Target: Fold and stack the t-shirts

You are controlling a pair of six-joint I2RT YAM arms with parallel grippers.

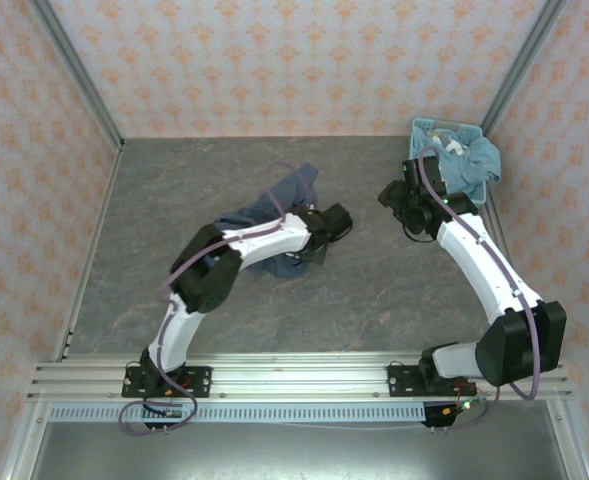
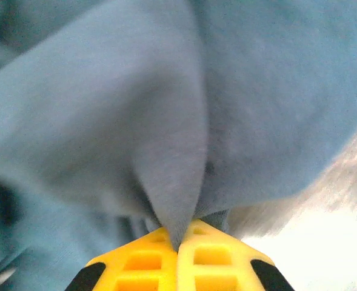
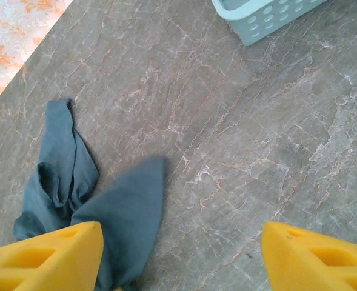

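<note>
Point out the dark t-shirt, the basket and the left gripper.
dark t-shirt [image 1: 299, 190]: top external, its bunched far end.
basket [image 3: 275, 18]: right wrist, slotted side wall.
left gripper [image 2: 179, 241]: left wrist, between shut fingertips pinching the cloth.

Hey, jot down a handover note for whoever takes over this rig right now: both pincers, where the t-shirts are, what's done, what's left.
Left pincer: shut on a pinch of the dark slate-blue t-shirt, which lies crumpled in the middle of the table.
Right pincer: open, empty, above the table beside that shirt.
Lighter blue t-shirts: heaped in the basket at the far right corner, spilling over its rim.
Done: nothing folded or stacked.
Left: spread and fold the dark shirt, then fetch, fold and stack the others.
</note>
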